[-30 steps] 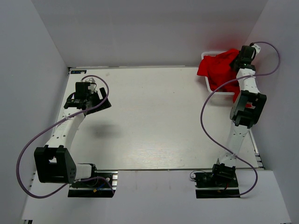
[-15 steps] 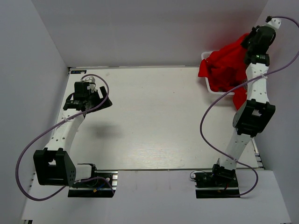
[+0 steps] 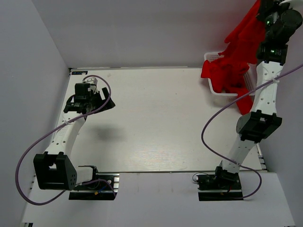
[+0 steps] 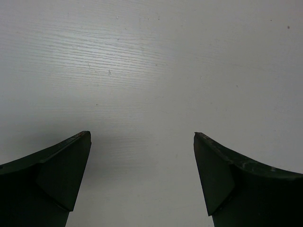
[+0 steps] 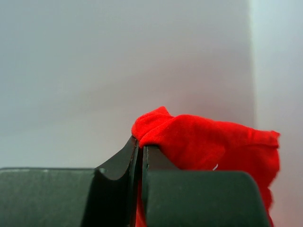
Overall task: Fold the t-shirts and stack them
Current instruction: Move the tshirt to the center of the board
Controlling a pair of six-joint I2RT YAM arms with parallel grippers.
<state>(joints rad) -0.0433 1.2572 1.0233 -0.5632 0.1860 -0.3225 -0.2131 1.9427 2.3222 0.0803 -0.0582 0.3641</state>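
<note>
Red t-shirts heaped in white basket, one pinched in right hand.

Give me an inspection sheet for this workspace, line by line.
Surface: white table, faint grain.
Job's things: one red t-shirt hangs from the right pincer down towards the basket; more red cloth is heaped in it.
Clutter: nothing seen.
Pincers: left pincer open over the table, holding nothing; right pincer shut on the t-shirt, high by the back wall.
Cables: a purple cable loops off each arm.
Surroundings: grey walls on three sides.
</note>
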